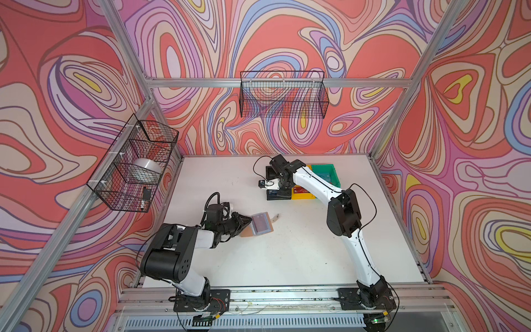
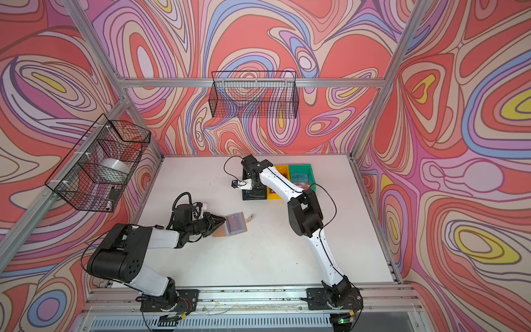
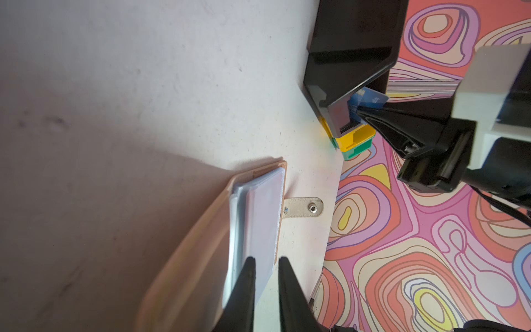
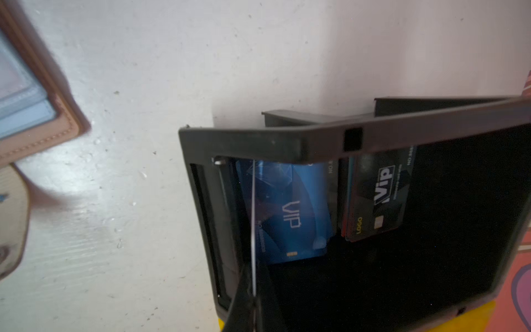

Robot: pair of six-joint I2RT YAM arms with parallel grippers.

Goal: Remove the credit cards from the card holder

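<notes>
Swirl-patterned walls enclose your white tabletop, scuffed and speckled.

Your left hand has its jaws narrow around the clear sleeves of the open card holder, which lies flat just ahead of it, strap tab unfastened beyond. Your right hand, far across the tabletop, is clamped on a thin card, edge-on, inside the black bin; a blue card and a black card rest just past its fingertips.

Left gripper at the open card holder; right gripper over the black bin
</notes>
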